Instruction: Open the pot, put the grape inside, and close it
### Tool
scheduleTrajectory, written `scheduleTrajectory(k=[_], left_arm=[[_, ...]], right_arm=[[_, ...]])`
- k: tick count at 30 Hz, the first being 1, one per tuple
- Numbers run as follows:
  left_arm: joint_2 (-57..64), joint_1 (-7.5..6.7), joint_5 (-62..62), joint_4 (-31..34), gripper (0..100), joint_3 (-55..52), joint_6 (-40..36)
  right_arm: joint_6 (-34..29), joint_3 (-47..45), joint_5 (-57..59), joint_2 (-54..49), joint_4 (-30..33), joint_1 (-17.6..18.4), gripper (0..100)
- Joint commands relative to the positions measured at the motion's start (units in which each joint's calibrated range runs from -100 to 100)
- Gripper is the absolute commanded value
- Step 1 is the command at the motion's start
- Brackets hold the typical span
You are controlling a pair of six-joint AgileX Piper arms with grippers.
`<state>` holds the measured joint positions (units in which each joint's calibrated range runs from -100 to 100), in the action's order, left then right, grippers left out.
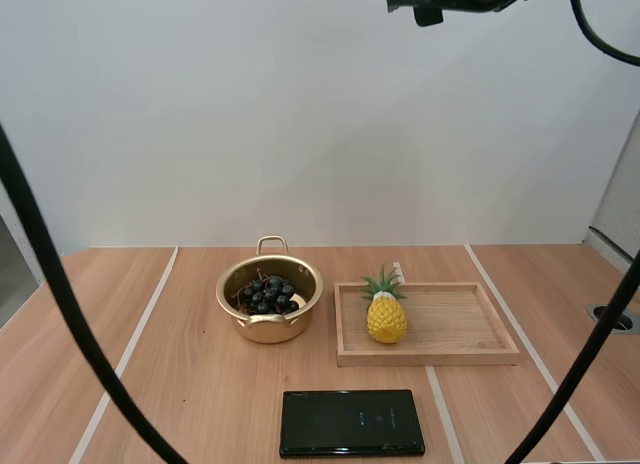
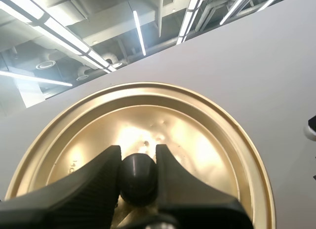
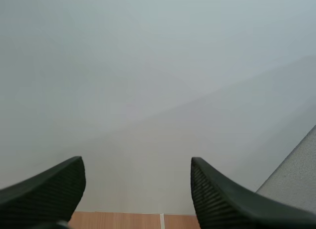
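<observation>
Grapes, a dark bunch, lie inside the open golden pot, which stands on the wooden table. The golden lid is off the pot and held in the air. The left gripper has its two black fingers closed on the lid's black knob, one on each side. The right gripper has its fingers spread wide with nothing between them, and it faces a plain pale wall.

Judged from this arrangement, two of the three steps are done: the pot is opened and the fruit is inside. Only the closing step is left, which means bringing the lid over the rim and setting it down.

Just right of the pot lies a wooden tray carrying a yellow toy pineapple. In front of the pot, toward the arms, lies a flat black rectangular object whose identity cannot be made out.

The lid's near edge is cut off behind the left fingers. How far the lid hangs from the pot cannot be judged. The pot wall hides the lower part of the bunch.
</observation>
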<state>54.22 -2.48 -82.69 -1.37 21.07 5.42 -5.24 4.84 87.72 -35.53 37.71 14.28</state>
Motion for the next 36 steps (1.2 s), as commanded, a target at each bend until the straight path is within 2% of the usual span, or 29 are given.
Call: scheduleTrajectory(k=[1,5,9,18,22,28,36], left_arm=[[-0.50,-0.06,3.28,0.34,0,-0.81,-1.41],[-0.92,-0.06,5.67,-0.28,0,-3.37,-2.22],[-0.92,-0.06,11.63,-0.92,0,-8.84,-4.71],[-1.06,-0.06,26.82,-1.65,0,-28.54,-5.81],[-3.10,-0.06,28.44,-2.74,0,-36.28,-6.08],[-7.89,-0.06,28.05,-9.14,0,-41.42,-5.85],[-14.06,-0.06,27.23,-9.32,0,-44.15,-1.93]], right_arm=[[2.35,4.94,3.88,-0.94,-5.15,-2.31,100],[5.29,8.10,7.06,-0.94,-10.90,-5.43,100],[6.92,8.23,10.75,-0.94,-14.01,-6.75,100],[9.20,8.23,12.28,-0.94,-23.14,-9.59,100],[10.42,8.23,12.28,-0.94,-23.68,-9.71,100],[10.85,8.23,12.28,-1.04,-23.68,-9.71,100],[11.04,8.23,12.28,-1.04,-23.68,-9.71,100]])
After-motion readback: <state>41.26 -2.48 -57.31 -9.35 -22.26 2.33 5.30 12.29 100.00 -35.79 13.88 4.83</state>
